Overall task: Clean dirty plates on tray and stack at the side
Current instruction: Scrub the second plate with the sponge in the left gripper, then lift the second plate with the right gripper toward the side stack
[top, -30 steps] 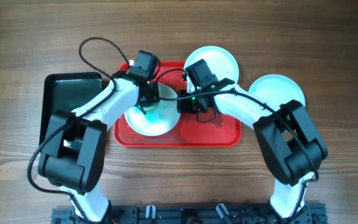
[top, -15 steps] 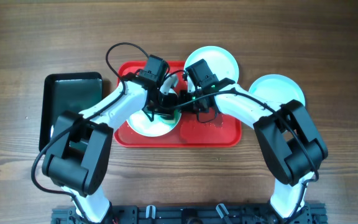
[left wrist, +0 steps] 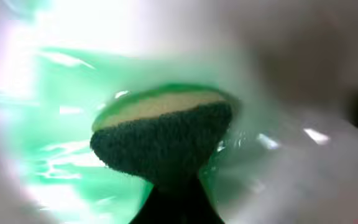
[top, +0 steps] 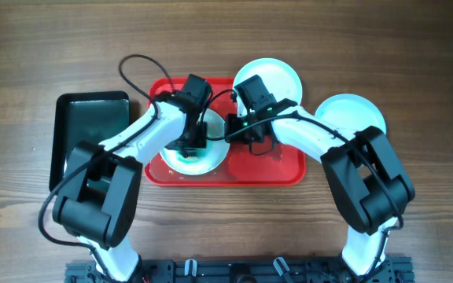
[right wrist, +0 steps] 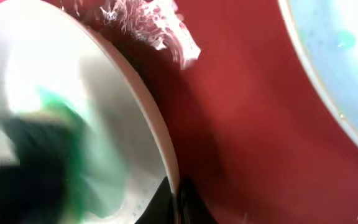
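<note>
A pale plate [top: 181, 162] with a teal-green smear lies on the left half of the red tray [top: 242, 178]. My left gripper [top: 191, 141] is shut on a yellow-and-dark-green sponge [left wrist: 163, 134] and presses it on the smeared plate [left wrist: 55, 180]. My right gripper [top: 230, 132] is shut on that plate's right rim [right wrist: 166, 155], with one finger on each side of the rim [right wrist: 176, 202]. A second plate [top: 278, 75] rests over the tray's far edge. A third plate [top: 352, 114] lies on the table to the right.
A black tray [top: 93, 130] stands left of the red tray. The right half of the red tray [right wrist: 247, 124] is wet, with white foam [right wrist: 154, 25] near the held plate. The second plate's rim [right wrist: 340, 56] shows at the upper right.
My left gripper swept the sponge right across the plate, then back left and a little nearer. The right gripper has held the rim still.
</note>
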`<state>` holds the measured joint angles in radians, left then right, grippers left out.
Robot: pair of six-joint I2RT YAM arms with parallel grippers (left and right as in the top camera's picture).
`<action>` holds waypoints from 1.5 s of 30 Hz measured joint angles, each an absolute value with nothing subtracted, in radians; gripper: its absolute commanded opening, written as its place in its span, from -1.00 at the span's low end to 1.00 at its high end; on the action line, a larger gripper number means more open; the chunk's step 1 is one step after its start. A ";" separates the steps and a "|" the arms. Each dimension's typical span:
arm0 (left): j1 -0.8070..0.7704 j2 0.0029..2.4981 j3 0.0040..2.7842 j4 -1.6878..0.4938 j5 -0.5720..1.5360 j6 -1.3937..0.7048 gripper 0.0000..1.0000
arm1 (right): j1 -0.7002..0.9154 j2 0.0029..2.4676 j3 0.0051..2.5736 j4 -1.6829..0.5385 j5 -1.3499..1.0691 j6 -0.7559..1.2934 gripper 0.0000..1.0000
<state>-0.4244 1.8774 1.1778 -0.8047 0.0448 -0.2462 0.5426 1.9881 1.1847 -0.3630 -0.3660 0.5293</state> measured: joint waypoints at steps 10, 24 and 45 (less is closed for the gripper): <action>-0.430 1.885 1.160 -0.466 0.131 -0.269 -0.92 | 0.532 1.988 1.185 -0.358 -0.358 0.529 -0.91; -0.424 1.882 1.174 -0.879 -0.123 -0.381 -0.92 | 0.546 1.988 1.185 -0.368 -0.381 0.506 -0.91; -0.412 1.881 1.180 -0.824 -0.081 -0.475 -0.92 | 0.543 1.988 1.185 -0.394 -0.419 0.492 -0.91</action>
